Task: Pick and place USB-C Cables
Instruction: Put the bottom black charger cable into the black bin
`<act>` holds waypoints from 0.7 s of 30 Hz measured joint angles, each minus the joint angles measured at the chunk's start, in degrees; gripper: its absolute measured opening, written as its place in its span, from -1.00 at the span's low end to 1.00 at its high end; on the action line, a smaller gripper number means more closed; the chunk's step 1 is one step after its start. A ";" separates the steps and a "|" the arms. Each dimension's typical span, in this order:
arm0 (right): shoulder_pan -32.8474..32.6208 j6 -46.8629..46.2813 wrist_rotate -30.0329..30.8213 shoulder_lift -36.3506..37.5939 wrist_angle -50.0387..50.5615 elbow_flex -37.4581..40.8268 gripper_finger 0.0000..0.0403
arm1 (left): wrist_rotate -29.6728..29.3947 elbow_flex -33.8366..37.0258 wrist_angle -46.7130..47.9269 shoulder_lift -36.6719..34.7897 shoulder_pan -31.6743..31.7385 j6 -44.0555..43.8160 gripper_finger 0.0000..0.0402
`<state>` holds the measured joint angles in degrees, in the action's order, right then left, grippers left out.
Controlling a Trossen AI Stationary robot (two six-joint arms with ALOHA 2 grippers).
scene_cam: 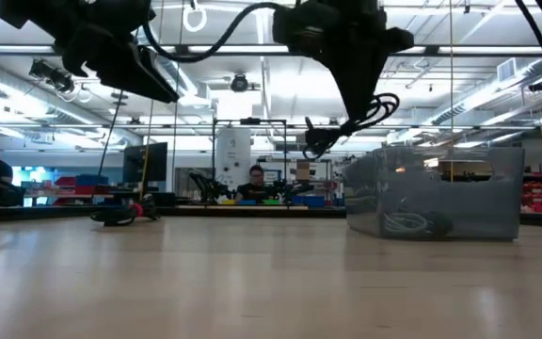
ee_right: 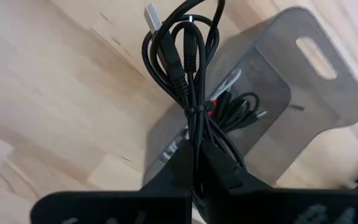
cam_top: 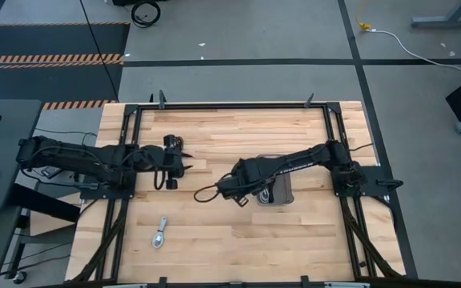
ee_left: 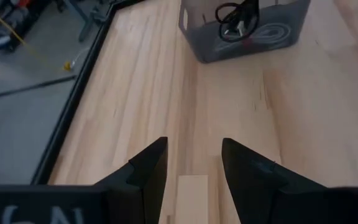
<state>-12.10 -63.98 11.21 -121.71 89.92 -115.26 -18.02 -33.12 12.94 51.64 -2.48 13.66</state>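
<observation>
My right gripper (cam_top: 237,192) hovers just left of the grey tray (cam_top: 275,192) and is shut on a black coiled USB-C cable (ee_right: 185,56), which shows lifted in the low view (scene_cam: 356,122). The tray holds a white cable (scene_cam: 403,223) and a black one with a red tie (ee_right: 232,106). A silver cable (cam_top: 160,232) lies flat on the table near the front. Another black cable with a red tie (scene_cam: 120,215) lies far back on the table. My left gripper (ee_left: 194,158) is open above bare wood, pointing toward the tray. My right gripper pinches the black cable's bundled strands (ee_right: 197,134) between its two fingers (ee_right: 176,165), just behind the tie around the coil. The fingers come from above, pointing down, and lie along the bundle. The loops and a silver plug (ee_right: 153,15) stick out past the fingertips, clear of the table.
The tray (scene_cam: 431,193) stands on the table's right half with an open top and a handle slot (ee_right: 316,57). Black frame rails (cam_top: 126,160) run along the table's sides and far edge. Bare wood lies between the two grippers and toward the near edge.
</observation>
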 joint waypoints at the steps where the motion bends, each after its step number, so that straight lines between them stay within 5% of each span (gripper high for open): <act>1: -0.06 -1.97 0.82 0.07 -0.12 0.04 -0.94 | 0.02 0.00 -0.29 -0.01 0.00 0.94 -0.20; 9: -1.28 -19.70 11.38 0.39 0.07 0.04 -0.94 | -1.64 0.00 -5.00 -0.01 0.40 9.57 -0.20; 21: -4.74 -34.80 10.16 0.16 0.14 5.42 -0.94 | -4.07 0.00 -23.99 -0.01 0.43 22.75 -0.20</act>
<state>-16.85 -98.78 21.37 -121.55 90.06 -109.84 -22.09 -33.12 -11.05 51.64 -2.04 36.41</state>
